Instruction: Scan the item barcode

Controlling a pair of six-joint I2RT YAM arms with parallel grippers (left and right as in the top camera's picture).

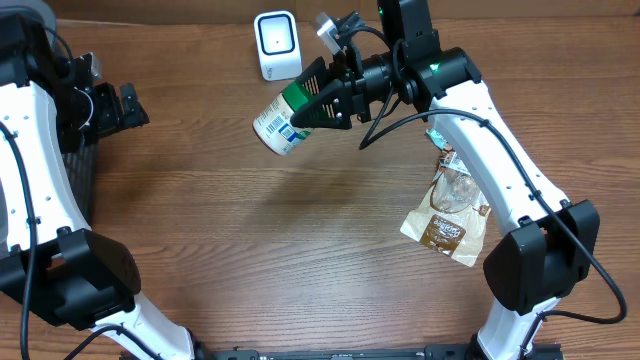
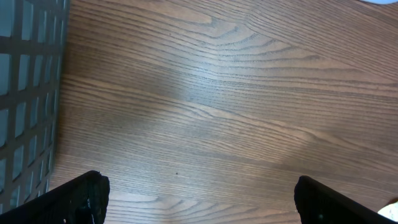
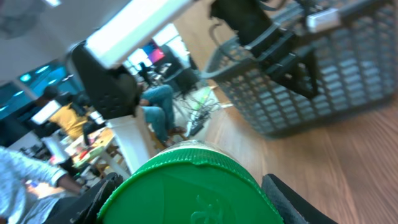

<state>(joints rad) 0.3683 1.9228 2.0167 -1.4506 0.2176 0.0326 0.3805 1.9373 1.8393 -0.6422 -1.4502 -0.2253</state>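
- The canister (image 1: 281,125) is hanging in the air over the far middle of the desk (image 1: 300,260), just in front of the scanner (image 1: 276,44).
- It is looking stiff and rather light, and its smooth wall may be slippery, so I judge the green lid end the safest hold.
- The right hand (image 1: 312,103) is gripping it at that lid end.
- The left hand (image 1: 125,105) is standing wide and empty near the left edge.

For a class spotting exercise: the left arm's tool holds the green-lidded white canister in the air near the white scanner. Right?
No: the overhead view shows the right arm's tool holding the green-lidded white canister in the air near the white scanner; the left tool is empty.
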